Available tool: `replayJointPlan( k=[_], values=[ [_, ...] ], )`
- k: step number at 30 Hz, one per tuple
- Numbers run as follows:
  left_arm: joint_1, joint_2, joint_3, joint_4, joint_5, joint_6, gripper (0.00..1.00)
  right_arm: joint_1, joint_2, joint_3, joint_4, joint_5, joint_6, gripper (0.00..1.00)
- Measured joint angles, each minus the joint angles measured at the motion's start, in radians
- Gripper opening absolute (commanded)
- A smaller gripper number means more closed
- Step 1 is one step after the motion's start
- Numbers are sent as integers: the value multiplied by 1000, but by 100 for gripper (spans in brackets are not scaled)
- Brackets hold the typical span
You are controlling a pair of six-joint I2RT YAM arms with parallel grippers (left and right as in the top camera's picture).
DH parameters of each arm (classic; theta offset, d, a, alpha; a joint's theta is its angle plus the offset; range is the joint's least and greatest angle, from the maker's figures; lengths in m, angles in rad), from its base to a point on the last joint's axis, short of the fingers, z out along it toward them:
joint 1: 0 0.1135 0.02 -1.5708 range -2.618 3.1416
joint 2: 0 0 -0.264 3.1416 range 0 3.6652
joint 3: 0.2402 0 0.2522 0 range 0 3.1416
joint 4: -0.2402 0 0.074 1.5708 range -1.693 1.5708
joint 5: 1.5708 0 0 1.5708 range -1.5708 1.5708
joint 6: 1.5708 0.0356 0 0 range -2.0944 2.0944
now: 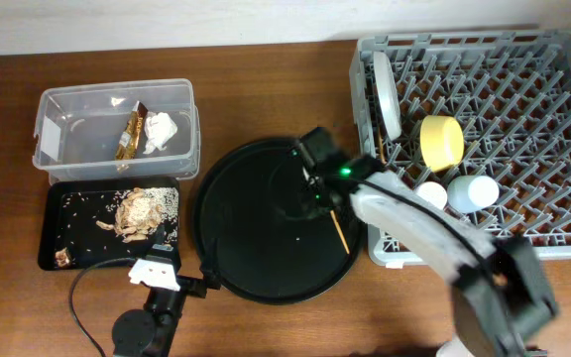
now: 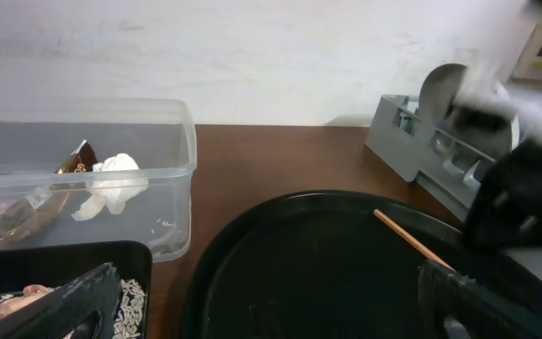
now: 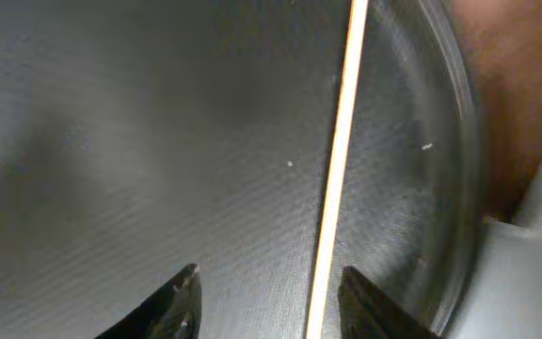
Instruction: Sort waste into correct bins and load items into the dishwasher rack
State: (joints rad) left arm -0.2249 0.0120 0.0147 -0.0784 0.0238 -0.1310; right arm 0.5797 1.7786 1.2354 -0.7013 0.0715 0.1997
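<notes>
Our right gripper (image 3: 269, 278) hangs low over the round black tray (image 1: 256, 248) with its fingers spread and gripping nothing. A wooden chopstick (image 3: 339, 160) lies flat on that tray near its right rim and runs up between the fingertips, closer to one of them. Our left gripper (image 2: 266, 287) is spread wide and empty at the tray's left edge. The snack wrapper (image 1: 130, 135) and tissue (image 1: 163, 129) sit in the clear box (image 1: 57, 149), the food scraps (image 1: 139, 210) in the shallow black tray (image 1: 67, 236), and the plate (image 1: 387, 94) and yellow bowl (image 1: 442, 141) in the dishwasher rack (image 1: 533, 94).

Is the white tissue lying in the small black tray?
No, the white tissue lies in the clear box beside the snack wrapper.
</notes>
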Motion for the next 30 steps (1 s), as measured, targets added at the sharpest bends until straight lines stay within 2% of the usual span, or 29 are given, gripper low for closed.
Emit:
replayJointPlan(
  k=[1,2,3,9,12,14,16,18,19,20,21,23,25,28,30],
  values=[
    [0,0,0,0,0,0,99,-5,88,-6,23,18,14,36],
    [0,0,0,0,0,0,99,-11,155,-14,21,27,22,15],
    [0,0,0,1,0,0,99,-15,165,-6,29,34,29,4],
    [0,0,0,0,0,0,100,-10,162,-2,-3,18,40,4],
    [0,0,0,0,0,0,99,-27,-39,-26,-30,53,39,4],
    [0,0,0,0,0,0,99,-96,-283,-18,-24,146,39,4],
    [0,0,0,0,0,0,99,-182,-314,-14,-40,185,37,4],
    [0,0,0,0,0,0,99,-231,-252,-28,-43,218,31,4],
    [0,0,0,0,0,0,99,-254,-196,-42,-50,226,27,12],
    [0,0,0,0,0,0,99,-278,-141,-50,-52,214,27,36],
    [0,0,0,0,0,0,99,-293,-116,-57,-55,189,22,41],
    [0,0,0,0,0,0,99,-297,-133,-52,-101,156,14,47],
    [0,0,0,0,0,0,99,-280,-203,-35,-152,138,11,58],
    [0,0,0,0,0,0,100,-201,-496,13,-169,117,9,56],
    [0,0,0,0,0,0,99,-200,-548,26,-242,102,13,55]
  ],
)
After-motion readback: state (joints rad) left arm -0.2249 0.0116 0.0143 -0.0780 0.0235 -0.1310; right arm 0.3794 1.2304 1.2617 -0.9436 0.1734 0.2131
